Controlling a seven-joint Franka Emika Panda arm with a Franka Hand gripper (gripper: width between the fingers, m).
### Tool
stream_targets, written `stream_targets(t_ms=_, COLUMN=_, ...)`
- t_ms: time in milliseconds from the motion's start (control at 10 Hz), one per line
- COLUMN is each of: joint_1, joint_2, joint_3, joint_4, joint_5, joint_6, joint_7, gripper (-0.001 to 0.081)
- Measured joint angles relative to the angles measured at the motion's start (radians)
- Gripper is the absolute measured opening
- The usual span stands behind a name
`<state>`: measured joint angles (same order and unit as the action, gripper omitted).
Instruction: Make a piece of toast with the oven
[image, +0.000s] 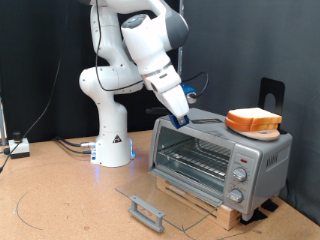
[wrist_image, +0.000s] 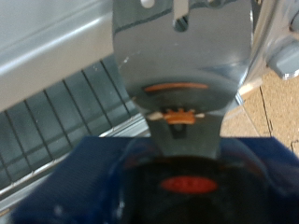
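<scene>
The oven (image: 262, 152) is a silver toaster oven standing on a wooden base, in the right half of the exterior view. Its glass door (image: 165, 195) lies folded down flat, with its handle (image: 147, 212) nearest the exterior view's bottom. The wire rack (image: 195, 158) inside shows no bread on it. Two stacked slices of bread lie on the oven's roof, towards the exterior view's right. My gripper (image: 183, 119), with blue fingertips, is at the roof's front left corner, apart from the bread. The wrist view is blurred; it shows the rack (wrist_image: 65, 112) close below.
The knobs (image: 240, 178) are on the oven's right side panel. A black upright stand (image: 272, 95) is behind the bread. The robot base (image: 112, 140) stands left of the oven. Cables and a small box (image: 17, 148) lie at the far left.
</scene>
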<state>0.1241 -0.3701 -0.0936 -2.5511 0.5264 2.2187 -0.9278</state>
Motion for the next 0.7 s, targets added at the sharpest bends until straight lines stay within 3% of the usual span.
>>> stream_targets(t_ms=700, joint_1=0.017, joint_2=0.042, joint_3=0.039, joint_4=0.033, joint_5=0.022, joint_6=0.022, joint_7=0.023, gripper=0.0394)
